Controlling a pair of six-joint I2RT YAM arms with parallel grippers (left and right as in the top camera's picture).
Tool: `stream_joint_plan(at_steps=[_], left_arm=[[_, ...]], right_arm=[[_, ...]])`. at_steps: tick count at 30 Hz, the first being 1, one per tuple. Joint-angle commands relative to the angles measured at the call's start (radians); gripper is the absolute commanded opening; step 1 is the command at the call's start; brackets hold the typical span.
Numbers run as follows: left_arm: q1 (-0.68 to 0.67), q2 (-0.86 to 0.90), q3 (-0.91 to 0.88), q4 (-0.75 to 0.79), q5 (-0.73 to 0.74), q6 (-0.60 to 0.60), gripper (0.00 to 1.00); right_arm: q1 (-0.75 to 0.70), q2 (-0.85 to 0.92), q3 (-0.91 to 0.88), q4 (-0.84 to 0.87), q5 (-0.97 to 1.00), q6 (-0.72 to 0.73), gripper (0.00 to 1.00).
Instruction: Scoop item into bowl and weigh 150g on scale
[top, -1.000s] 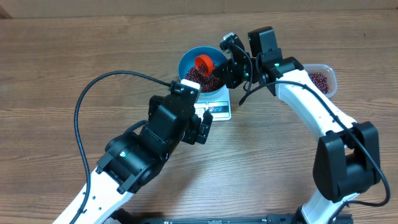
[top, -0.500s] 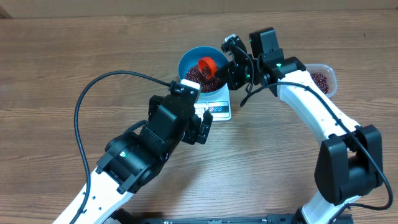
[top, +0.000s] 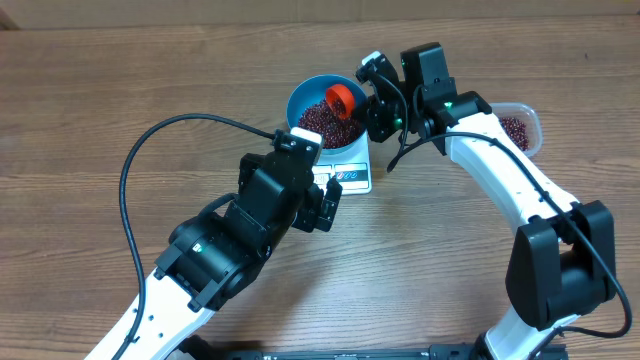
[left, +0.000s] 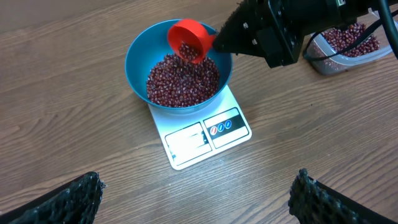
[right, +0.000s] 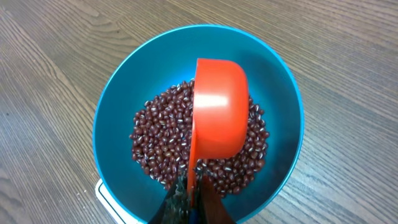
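Adzuki-like beans (left: 182, 84) heap in the blue bowl (left: 137, 56), set on the white scale (left: 208, 134) so additions register. The right gripper (right: 189, 202), clamped on the red scoop (right: 217, 115), tips it over the bowl; perhaps a few beans sit inside. The left gripper (left: 194, 196) hangs wide, empty.

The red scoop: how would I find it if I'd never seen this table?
On the wooden table sits a white scale with a blue bowl of dark red beans on it. Over that bowl, tipped, is the scoop, gripped by the right hand. It is the only bright orange-red thing there.
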Motion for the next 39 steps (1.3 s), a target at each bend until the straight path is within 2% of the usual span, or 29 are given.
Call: stream_joint_plan(at_steps=[1,4,8,17,21,25,39], left_arm=[[0.007,0.005,0.015,0.003,0.001,-0.021,0.99],[0.007,0.005,0.015,0.003,0.001,-0.021,0.99],[0.007,0.005,0.015,0.003,0.001,-0.021,0.99],[0.007,0.005,0.015,0.003,0.001,-0.021,0.99],[0.007,0.005,0.015,0.003,0.001,-0.021,0.99],[0.007,0.005,0.015,0.003,0.001,-0.021,0.99],[0.007,0.005,0.015,0.003,0.001,-0.021,0.99]], right_arm=[[0.008,-0.038,0.033,-0.002,-0.017,-0.031,0.04],[0.008,-0.038,0.033,0.000,0.045,-0.060,0.04],[0.011,-0.038,0.033,-0.003,-0.008,-0.044,0.04],[0.011,-0.038,0.032,-0.010,0.002,-0.083,0.04],[0.011,-0.038,0.032,0.001,-0.029,-0.046,0.04],[0.010,-0.038,0.032,-0.009,0.021,-0.060,0.04],[0.009,-0.038,0.032,-0.007,-0.008,-0.041,0.04]])
